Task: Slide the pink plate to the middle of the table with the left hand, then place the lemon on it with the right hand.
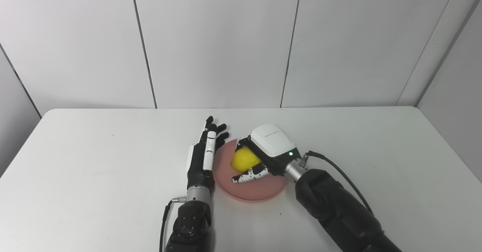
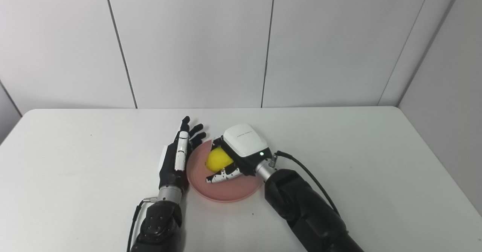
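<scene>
Left eye view: white desk (image 1: 94, 176) with rounded far corners, matte and bare apart from a few tiny dark specks. Behind it a wall of pale grey panels (image 1: 218, 41) split by thin dark seams; side walls angle in at left and right. Pink plate (image 1: 260, 191) sits near the middle of the desk. Left robot hand (image 1: 203, 154) is held on its edge just beside the plate's left rim, fingers straight and close together, pointing away, holding nothing; can't tell if it touches the rim. Right robot hand (image 1: 260, 156) is over the plate, fingers and thumb wrapped around the yellow lemon (image 1: 244, 159), white back cover up, green light on. Lemon is above the plate's far-left part; contact with the plate not clear. Black cable runs from the right wrist.

Right eye view: same layout, whole scene offset leftwards. Plate (image 2: 233, 193), lemon (image 2: 216, 159) enclosed by the right robot hand (image 2: 235, 155), left robot hand (image 2: 177, 156) on its edge beside the rim. More of the right side wall (image 2: 448, 67) shows, and more bare desk (image 2: 376, 161) to the right.
</scene>
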Motion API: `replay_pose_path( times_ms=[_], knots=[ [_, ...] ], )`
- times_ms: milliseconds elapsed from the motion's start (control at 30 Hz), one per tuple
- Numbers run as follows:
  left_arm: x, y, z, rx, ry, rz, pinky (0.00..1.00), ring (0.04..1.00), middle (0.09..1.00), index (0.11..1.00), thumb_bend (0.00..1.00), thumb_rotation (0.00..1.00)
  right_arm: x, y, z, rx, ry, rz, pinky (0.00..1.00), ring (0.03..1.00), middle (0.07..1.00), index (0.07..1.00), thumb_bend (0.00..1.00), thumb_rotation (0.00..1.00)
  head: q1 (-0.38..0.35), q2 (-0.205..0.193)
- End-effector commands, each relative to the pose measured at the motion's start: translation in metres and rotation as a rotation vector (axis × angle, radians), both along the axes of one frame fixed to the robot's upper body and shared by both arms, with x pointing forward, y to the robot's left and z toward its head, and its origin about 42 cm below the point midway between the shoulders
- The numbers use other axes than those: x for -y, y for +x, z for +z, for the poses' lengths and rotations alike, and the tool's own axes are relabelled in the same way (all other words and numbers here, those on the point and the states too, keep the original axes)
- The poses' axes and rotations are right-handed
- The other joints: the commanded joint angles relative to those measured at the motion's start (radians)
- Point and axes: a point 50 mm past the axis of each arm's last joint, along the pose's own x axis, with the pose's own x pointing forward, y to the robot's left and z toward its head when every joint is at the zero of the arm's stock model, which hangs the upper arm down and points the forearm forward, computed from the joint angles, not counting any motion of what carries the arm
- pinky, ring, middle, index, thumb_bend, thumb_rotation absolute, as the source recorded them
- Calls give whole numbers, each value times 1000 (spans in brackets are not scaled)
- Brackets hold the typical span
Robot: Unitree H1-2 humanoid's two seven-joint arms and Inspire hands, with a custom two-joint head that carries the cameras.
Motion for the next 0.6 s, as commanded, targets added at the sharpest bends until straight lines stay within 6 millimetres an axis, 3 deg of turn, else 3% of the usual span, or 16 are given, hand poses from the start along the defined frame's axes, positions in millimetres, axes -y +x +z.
replay_pose_path(
  times_ms=[0,133,300,467,567],
  knots=[
    [-5,-16,-27,-58,15,7,857,816,845,943,645,1000,-4,8,26,94,33,38,253,328,407,499,528,446,1,1],
    [-6,-16,-28,-60,12,5,857,825,854,946,647,1000,-3,7,26,110,31,36,234,307,393,487,539,484,1,1],
    [-6,-15,-28,-63,29,10,882,826,846,935,645,1000,-3,3,26,155,41,12,187,255,342,415,645,584,-3,1],
    [-7,-15,-29,-60,36,6,893,839,853,925,665,1000,0,1,28,165,31,5,396,488,541,586,751,684,-4,2],
    [-7,-16,-28,-59,34,5,908,837,859,924,658,1000,2,1,27,165,16,2,435,513,565,607,793,689,-3,4]
  ],
)
